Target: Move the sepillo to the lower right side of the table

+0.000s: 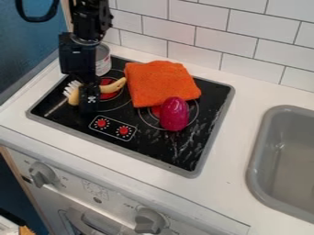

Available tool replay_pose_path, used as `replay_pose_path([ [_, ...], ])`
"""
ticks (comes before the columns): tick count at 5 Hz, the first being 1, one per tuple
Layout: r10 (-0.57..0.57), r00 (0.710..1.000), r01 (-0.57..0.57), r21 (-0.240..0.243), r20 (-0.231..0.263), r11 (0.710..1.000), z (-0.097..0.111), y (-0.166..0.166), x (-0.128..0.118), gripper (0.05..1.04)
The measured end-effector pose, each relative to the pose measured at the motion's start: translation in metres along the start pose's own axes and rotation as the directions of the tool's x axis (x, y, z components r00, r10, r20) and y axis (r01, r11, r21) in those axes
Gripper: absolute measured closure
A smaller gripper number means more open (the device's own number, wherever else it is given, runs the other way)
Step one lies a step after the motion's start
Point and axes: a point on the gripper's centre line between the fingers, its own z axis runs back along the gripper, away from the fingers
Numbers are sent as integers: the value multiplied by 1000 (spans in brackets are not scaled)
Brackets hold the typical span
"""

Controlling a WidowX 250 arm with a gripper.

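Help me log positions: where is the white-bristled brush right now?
In the camera view, the brush lies on the left side of the black stovetop, its bristles just left of the hand.

Soft, fairly bright light falls around me; pale reflections streak the black stovetop below centre, gentle shading in the sink at right.

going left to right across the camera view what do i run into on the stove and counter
White-bristled brush, gripper, orange cloth, grey sink
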Motion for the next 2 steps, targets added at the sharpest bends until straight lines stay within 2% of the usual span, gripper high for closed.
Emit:
replay_pose_path([
  [1, -3, 1000, 3, -2, -2, 1000, 0, 0, 0, 399],
  [2, 2, 1000, -2, -2, -2, 1000, 0, 0, 0, 554],
])
